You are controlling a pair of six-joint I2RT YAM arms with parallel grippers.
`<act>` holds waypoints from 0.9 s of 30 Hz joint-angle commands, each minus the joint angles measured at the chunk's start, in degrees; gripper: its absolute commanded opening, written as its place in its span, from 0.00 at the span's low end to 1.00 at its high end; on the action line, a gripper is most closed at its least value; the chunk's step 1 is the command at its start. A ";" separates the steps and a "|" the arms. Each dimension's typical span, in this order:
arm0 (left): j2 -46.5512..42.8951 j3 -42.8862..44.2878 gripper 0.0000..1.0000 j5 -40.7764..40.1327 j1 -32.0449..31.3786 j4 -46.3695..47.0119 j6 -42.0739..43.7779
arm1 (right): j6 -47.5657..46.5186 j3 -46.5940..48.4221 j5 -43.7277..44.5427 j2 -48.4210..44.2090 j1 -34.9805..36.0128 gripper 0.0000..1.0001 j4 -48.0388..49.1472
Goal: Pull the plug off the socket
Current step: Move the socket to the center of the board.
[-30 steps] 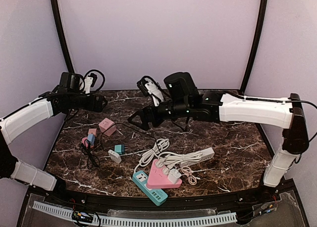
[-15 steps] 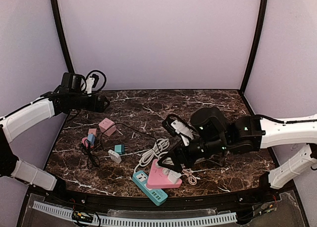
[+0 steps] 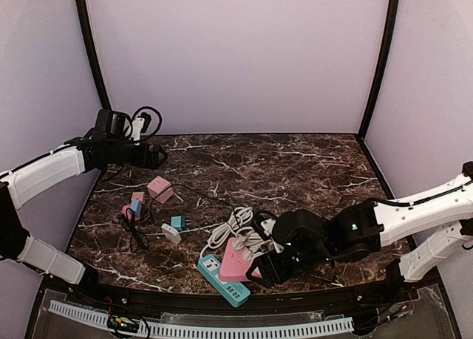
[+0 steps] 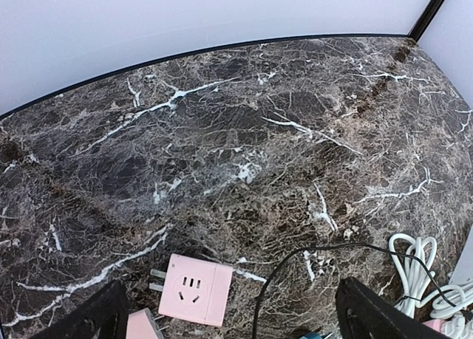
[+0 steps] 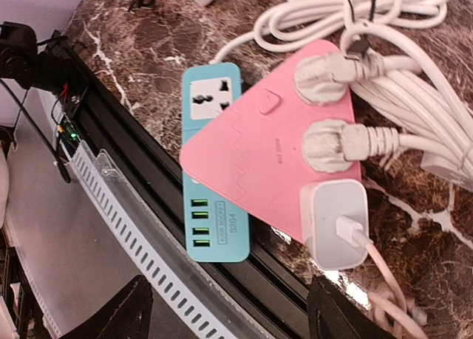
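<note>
Within the last second the right gripper [image 3: 257,269] has swung from the back of the table [image 3: 310,162] down over the pink socket [image 5: 259,169] at the near edge, its fingers narrowing but apart and empty (the white plugs [image 5: 334,141] sit seated in the socket). A grasp looks imminent. The left gripper [image 3: 153,156] hangs wide open, holding nothing, back left

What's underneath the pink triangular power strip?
A teal rectangular power strip lies partly under the pink triangular power strip; its end socket and four USB ports show, its middle is covered.
</note>
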 commanded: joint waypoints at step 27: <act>-16.28 -13.80 0.94 3.66 -15.33 -1.83 -23.22 | 0.17 -7.36 8.22 4.18 -2.56 0.58 9.48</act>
